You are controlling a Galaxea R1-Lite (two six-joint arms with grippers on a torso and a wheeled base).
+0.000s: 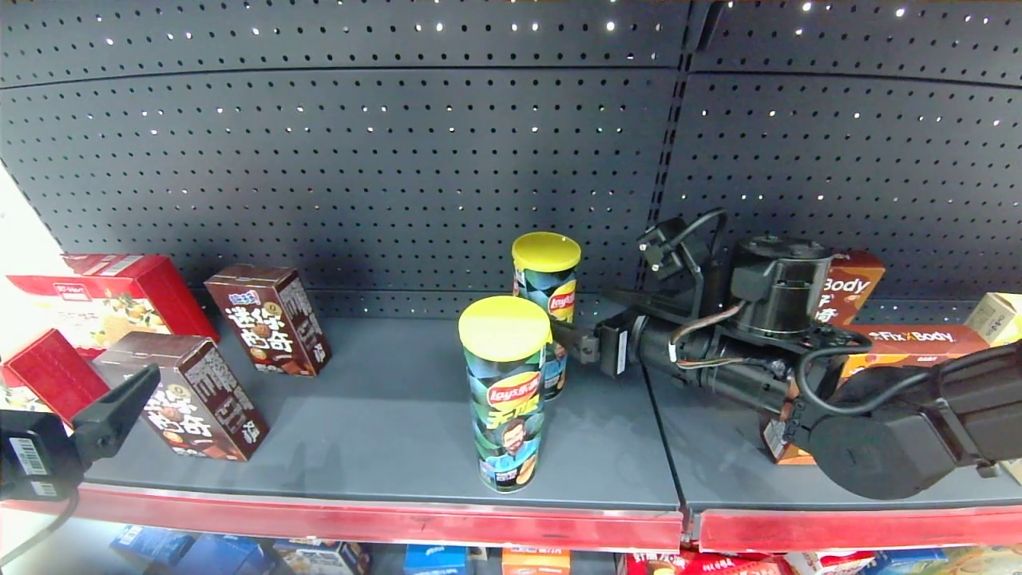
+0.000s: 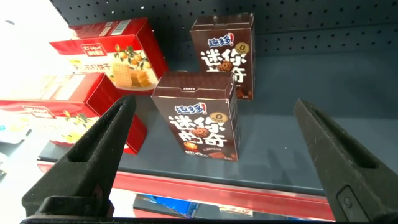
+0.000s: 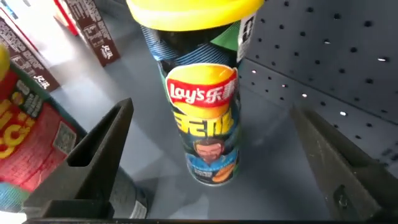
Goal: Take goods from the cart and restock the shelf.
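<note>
Right gripper (image 3: 211, 111) gapes wide; chip can (image 3: 200, 143) between.

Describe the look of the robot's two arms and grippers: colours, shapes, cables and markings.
All parts are black. The right arm is built of thick cylindrical joints, with a black cable looped beside it and thin orange and white wires near the wrist. The left gripper and right gripper each have two flat, wedge-shaped fingers. A white barcode sticker marks the left one's base.
</note>
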